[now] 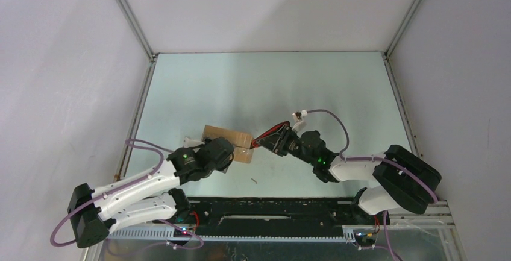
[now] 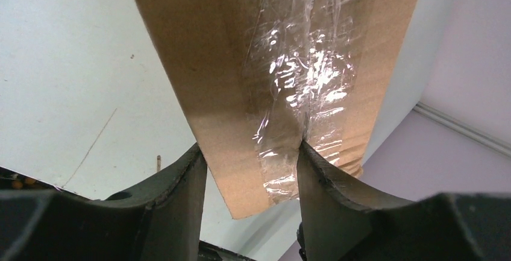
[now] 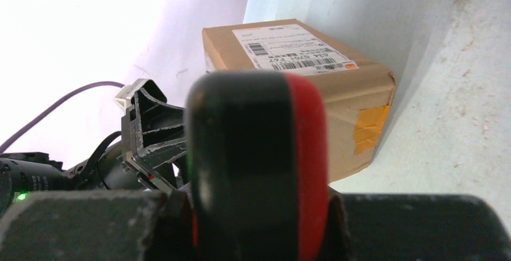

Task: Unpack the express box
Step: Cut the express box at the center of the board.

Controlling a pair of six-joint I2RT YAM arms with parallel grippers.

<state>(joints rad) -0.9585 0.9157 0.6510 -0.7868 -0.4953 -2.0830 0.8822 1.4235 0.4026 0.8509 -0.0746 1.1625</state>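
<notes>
The express box [image 1: 228, 138], a small brown carton, lies on the pale table between my two arms. In the left wrist view its taped cardboard corner [image 2: 265, 74] sits between my fingers, and both pads press its sides; my left gripper [image 1: 227, 154] [image 2: 250, 160] is shut on it. In the right wrist view the box [image 3: 355, 92] shows a white printed label [image 3: 289, 47] and an orange tape patch [image 3: 369, 129]. My right gripper [image 1: 278, 141] [image 3: 256, 213] is shut on the red-and-black utility knife [image 1: 264, 136] [image 3: 259, 158], whose tip points at the box's right end.
White walls with metal frame rails [image 1: 140, 92] close in the table on three sides. A black rail [image 1: 271, 213] runs along the near edge by the arm bases. A small speck of debris [image 1: 255, 181] lies in front of the box.
</notes>
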